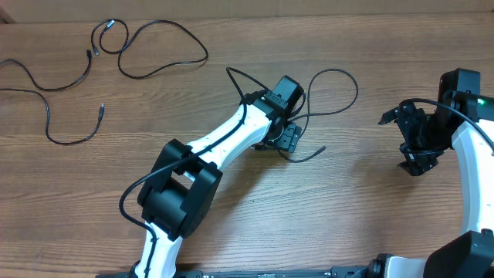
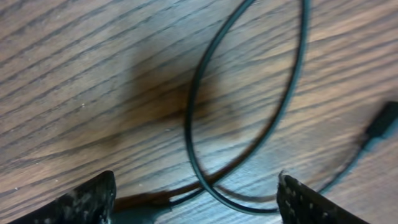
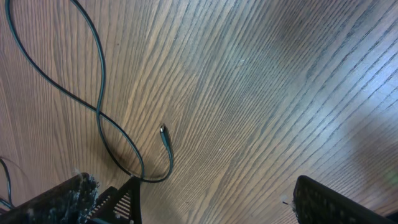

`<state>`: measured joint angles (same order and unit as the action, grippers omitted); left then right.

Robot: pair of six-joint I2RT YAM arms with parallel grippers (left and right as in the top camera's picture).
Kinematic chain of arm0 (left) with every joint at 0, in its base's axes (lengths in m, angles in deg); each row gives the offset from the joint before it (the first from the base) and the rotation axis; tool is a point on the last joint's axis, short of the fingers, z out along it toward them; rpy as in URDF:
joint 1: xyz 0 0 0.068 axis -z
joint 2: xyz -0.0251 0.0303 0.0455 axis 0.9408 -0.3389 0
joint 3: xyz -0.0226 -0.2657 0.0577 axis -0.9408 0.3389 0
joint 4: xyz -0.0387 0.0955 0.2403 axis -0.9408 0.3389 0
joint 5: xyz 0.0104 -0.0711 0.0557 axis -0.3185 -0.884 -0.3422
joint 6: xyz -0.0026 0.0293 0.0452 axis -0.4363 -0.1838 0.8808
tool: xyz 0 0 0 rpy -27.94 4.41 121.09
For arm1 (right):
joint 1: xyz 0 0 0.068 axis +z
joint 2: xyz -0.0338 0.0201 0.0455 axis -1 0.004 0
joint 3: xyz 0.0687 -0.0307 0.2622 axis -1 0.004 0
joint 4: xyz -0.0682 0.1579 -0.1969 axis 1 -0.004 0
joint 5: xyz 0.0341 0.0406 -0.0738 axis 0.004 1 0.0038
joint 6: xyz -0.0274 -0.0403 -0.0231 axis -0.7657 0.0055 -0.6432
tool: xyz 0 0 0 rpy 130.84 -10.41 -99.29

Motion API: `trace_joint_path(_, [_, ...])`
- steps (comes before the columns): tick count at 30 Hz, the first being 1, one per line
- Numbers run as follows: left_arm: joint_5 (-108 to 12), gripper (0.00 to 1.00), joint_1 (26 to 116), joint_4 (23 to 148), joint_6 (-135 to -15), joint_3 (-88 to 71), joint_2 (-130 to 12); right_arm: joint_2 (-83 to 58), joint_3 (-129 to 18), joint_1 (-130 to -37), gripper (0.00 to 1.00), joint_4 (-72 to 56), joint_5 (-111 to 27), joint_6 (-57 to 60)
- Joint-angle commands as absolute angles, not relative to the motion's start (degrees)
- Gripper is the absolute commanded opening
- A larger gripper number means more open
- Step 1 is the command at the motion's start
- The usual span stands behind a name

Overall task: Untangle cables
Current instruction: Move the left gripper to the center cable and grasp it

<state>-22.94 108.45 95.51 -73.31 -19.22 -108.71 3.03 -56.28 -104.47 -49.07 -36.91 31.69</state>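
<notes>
- Overhead: we find two cables already laid apart at the far left of the worktop (image 1: 324, 224). The looped cable (image 1: 205, 52) and the edge cable (image 1: 48, 127) lie near each other without crossing, as far as we can tell.
- Overhead: the middle cable (image 1: 343, 72) lies in an open loop at the centre, partly under the left tool (image 1: 285, 139). One free end points right.
- Overhead: the right tool (image 1: 403, 143) hangs well apart from all three cables, at the right side.
- Left wrist: the left tool (image 2: 199, 202) has its jaws wide apart and holds nothing. The middle cable (image 2: 189, 112) lies flat on the worktop between the fingertips (image 2: 93, 199), and its plug (image 2: 382, 124) is off to the right.
- Right wrist: the right tool (image 3: 199, 205) is fully spread and empty. A curl of the middle cable (image 3: 99, 81) and its silver-tipped end (image 3: 163, 130) lie ahead of it, on the left.
- Step in hand, in our judgement: the last cable is being taken up, and the left tool is set over its loop for a pinch.
- Next move, in our judgement: lower until the strand sits squarely between the pads, then close. A thin cord flat on wood is easily missed. Once held, it should be drawn out clear of the other two.
</notes>
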Motion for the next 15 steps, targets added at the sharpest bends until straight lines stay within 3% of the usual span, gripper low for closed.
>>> trace_joint_path(1, [-21.2,0.77,108.5,95.4,-74.1,-19.2,-110.5,2.7,-56.7,-104.7,1.00,-48.9,-37.5,32.0])
trace_joint_path(5, [-19.9,0.65,108.5,96.3,-74.1,-19.2,-111.9,2.7,-56.7,-104.7,1.00,-48.9,-37.5,32.0])
trace_joint_path(8, [-19.7,0.62,108.5,98.7,-73.9,-19.2,-112.5,2.7,-56.7,-104.7,1.00,-48.9,-37.5,32.0])
trace_joint_path(15, [-11.4,0.28,108.0,105.5,-73.9,-19.2,-112.5,2.7,-56.7,-104.7,1.00,-48.9,-37.5,32.0])
